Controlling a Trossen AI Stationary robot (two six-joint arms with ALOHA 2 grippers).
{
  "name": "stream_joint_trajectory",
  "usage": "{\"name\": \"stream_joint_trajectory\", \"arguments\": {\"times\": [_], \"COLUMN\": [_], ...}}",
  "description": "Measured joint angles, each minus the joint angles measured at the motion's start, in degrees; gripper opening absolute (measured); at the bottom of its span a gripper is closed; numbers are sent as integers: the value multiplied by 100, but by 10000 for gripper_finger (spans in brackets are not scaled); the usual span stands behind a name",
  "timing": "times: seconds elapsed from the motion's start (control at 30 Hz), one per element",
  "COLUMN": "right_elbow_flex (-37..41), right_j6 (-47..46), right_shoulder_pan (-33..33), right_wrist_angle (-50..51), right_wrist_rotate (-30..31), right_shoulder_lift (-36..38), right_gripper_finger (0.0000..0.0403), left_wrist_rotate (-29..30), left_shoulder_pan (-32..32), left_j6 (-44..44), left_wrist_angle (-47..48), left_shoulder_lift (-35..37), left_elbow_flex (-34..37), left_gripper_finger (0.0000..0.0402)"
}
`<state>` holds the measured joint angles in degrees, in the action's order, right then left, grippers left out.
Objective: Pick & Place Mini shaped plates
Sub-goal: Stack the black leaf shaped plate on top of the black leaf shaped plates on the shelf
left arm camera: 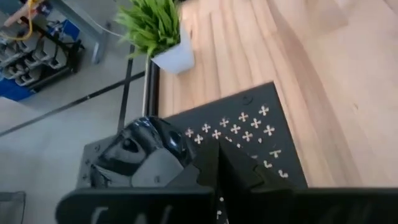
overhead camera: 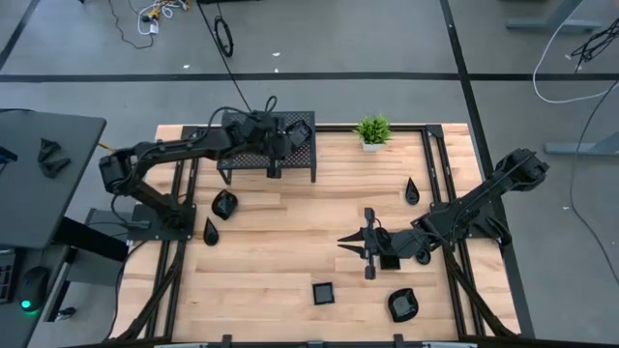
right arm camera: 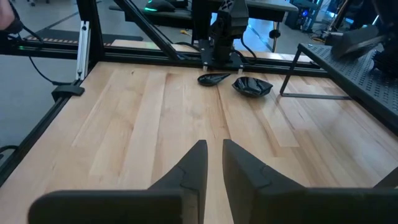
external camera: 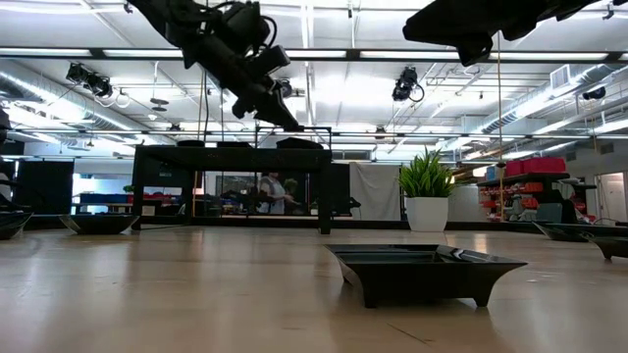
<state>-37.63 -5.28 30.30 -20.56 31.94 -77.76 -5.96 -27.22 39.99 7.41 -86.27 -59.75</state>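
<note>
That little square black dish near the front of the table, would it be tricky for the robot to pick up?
Probably a bit. The square dish looks glossy, so it may slip in a hand. It stands on small feet with a wide flat rim, so it seems unlikely to tip or roll. It looks stiff and holds its shape.

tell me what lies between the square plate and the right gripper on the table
Nothing: in the high view only bare wood separates the square plate from the right gripper.

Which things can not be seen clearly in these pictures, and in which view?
- Left gripper, high view: its own arm hides what lies under the fingers on the rack.
- Glossy plate, left wrist view: the gripper body covers its near edge.
- Square plate, high view: partly hidden beneath the right gripper.
</note>
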Motion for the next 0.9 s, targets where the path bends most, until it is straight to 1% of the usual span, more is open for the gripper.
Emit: {"name": "stream_joint_trajectory", "arguments": {"times": [0.13, 0.23, 0.4, 0.7, 0.9], "right_elbow_flex": [0, 0, 0, 0, 0], "right_j6": [6, 19, 37, 31, 26], "right_shoulder_pan": [0, 0, -1, -1, -2], "right_wrist_angle": [4, 9, 9, 14, 16], "right_wrist_rotate": [0, 0, 0, 0, 0], "right_shoulder_lift": [1, 0, 0, 0, 0], "right_gripper_finger": [52, 52, 52, 52, 52], "left_wrist_rotate": [282, 394, 401, 402, 403], "left_shoulder_pan": [-47, -46, -38, -63, -45], "left_j6": [10, -16, -31, -142, -195], "left_wrist_angle": [-14, -25, 16, 186, 84], "left_shoulder_lift": [-11, 7, 12, 3, 3], "left_elbow_flex": [4, 4, 4, 4, 4], "left_gripper_finger": [5, 10, 19, 4, 17]}}
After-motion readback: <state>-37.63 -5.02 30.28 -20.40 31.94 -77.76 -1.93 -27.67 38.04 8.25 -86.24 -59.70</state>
